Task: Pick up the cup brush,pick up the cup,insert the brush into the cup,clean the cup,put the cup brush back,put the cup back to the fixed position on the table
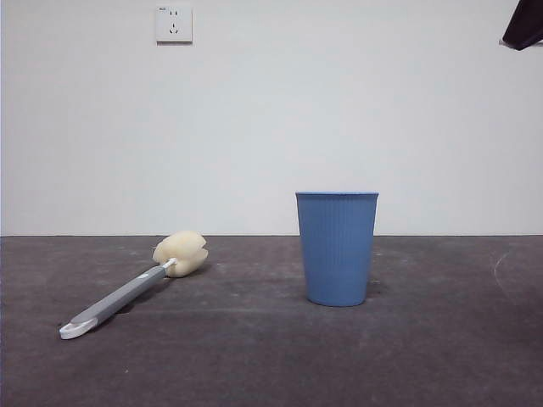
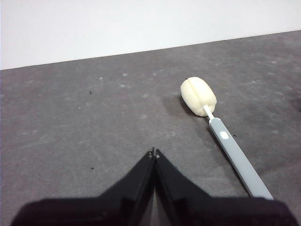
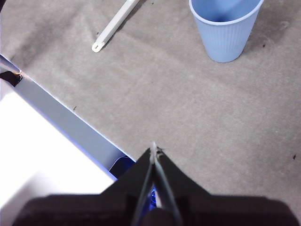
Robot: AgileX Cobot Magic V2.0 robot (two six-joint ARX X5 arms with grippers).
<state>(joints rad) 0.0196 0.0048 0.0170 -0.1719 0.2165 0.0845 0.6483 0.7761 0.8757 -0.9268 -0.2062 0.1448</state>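
The cup brush [image 1: 127, 292] lies flat on the table [image 1: 254, 356] at the left, its cream sponge head toward the wall and its white looped end toward the front. The blue ribbed cup [image 1: 337, 248] stands upright right of centre. My left gripper [image 2: 154, 153] hovers shut above the table, short of the cup brush [image 2: 221, 136] and apart from it. My right gripper [image 3: 154, 149] is shut too, high above the table, with the cup [image 3: 225, 29] and the brush handle [image 3: 113, 26] well ahead of it.
A white wall with a socket [image 1: 173, 24] stands behind the table. A black arm tip [image 1: 524, 24] shows at the top right corner of the front view. The right wrist view shows the table's edge [image 3: 66, 123] with a white surface below it.
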